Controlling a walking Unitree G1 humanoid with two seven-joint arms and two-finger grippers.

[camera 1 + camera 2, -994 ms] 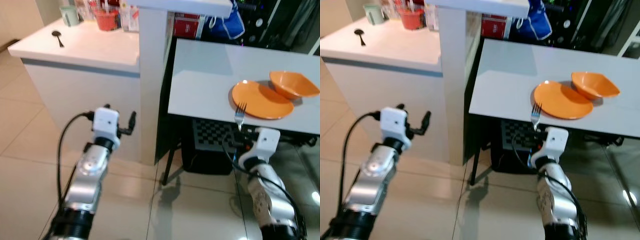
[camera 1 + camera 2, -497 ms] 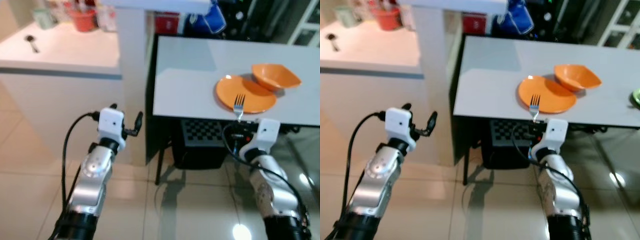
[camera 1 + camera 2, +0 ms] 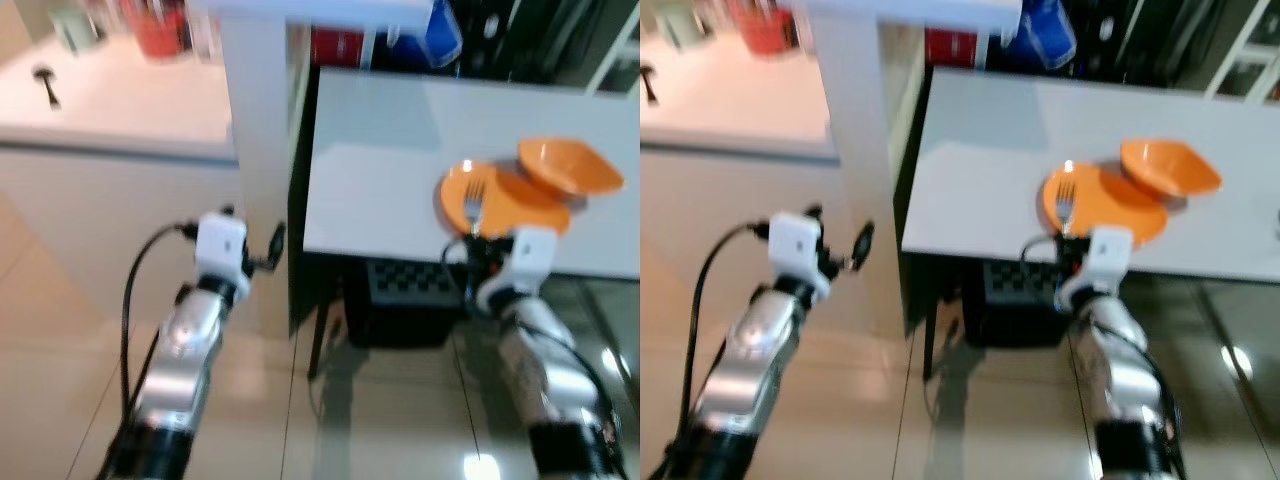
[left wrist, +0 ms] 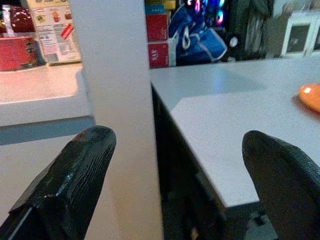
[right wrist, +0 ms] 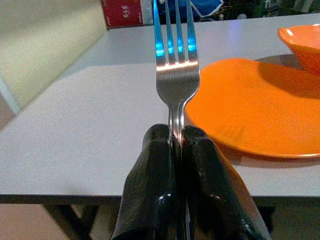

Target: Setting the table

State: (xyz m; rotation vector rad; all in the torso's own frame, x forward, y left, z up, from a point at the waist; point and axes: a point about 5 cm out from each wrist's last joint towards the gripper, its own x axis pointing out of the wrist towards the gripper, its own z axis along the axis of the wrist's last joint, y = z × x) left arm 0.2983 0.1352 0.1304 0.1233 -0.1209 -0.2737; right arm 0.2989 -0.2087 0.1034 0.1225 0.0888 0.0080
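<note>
My right gripper (image 3: pixel 476 243) is shut on a silver fork (image 3: pixel 473 203), tines up, at the near edge of the grey table (image 3: pixel 380 190). The fork (image 5: pixel 175 65) stands just left of the orange plate (image 3: pixel 505 200), seen also in the right wrist view as the plate (image 5: pixel 250 105). An orange bowl (image 3: pixel 567 166) sits behind the plate to the right. My left gripper (image 3: pixel 255 236) is open and empty, held low beside the white pillar (image 3: pixel 255 140); its fingers (image 4: pixel 70 185) frame the pillar and the table edge.
A white counter (image 3: pixel 110 110) on the left carries a dark spoon (image 3: pixel 45 82), a red pot (image 3: pixel 160 30) and packets. Under the table stands a checkered box (image 3: pixel 405 285). A blue bag (image 3: pixel 445 35) lies behind the table. Glossy tiled floor spreads below.
The camera has shifted and the picture is blurred. My right gripper has carried the fork forward, so it now stands at the plate's left rim.
</note>
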